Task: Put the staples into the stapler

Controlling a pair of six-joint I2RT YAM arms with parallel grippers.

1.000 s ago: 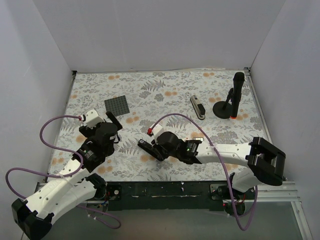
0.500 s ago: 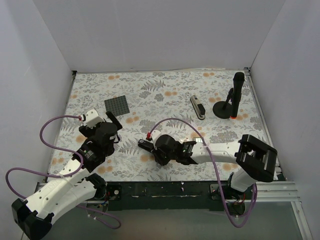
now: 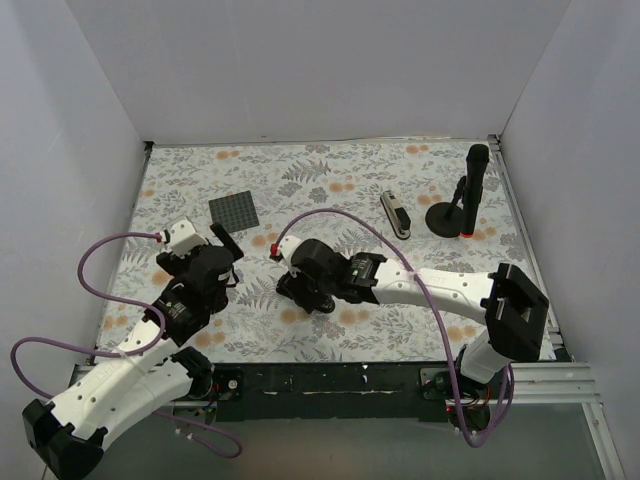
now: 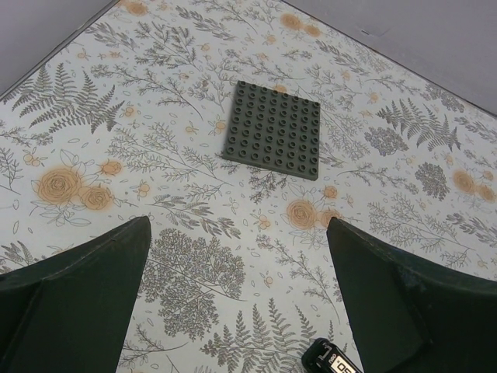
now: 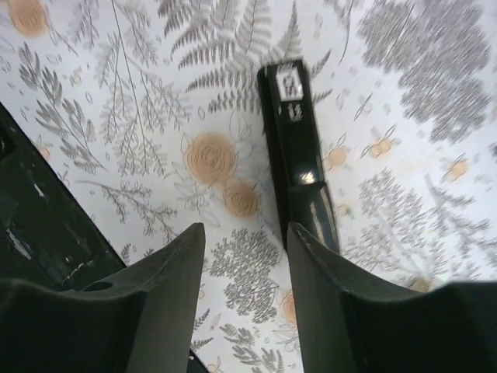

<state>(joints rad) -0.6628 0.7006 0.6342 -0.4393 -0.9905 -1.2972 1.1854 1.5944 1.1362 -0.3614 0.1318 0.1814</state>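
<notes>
Near the middle of the table, the stapler lay flat, one end beside a spread finger of the right gripper, ungripped. Farther left, the left gripper hovered, fingers also spread.

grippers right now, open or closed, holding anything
left gripper: open, holding nothing
right gripper: open, holding nothing; a slim black object lies beside its fingers

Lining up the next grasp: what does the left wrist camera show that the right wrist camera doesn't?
Left wrist only: the dark studded baseplate. Right wrist only: most of the stapler, lying flat just ahead of the open right gripper. Both: the white-labelled end of the stapler and the floral table cover.
</notes>
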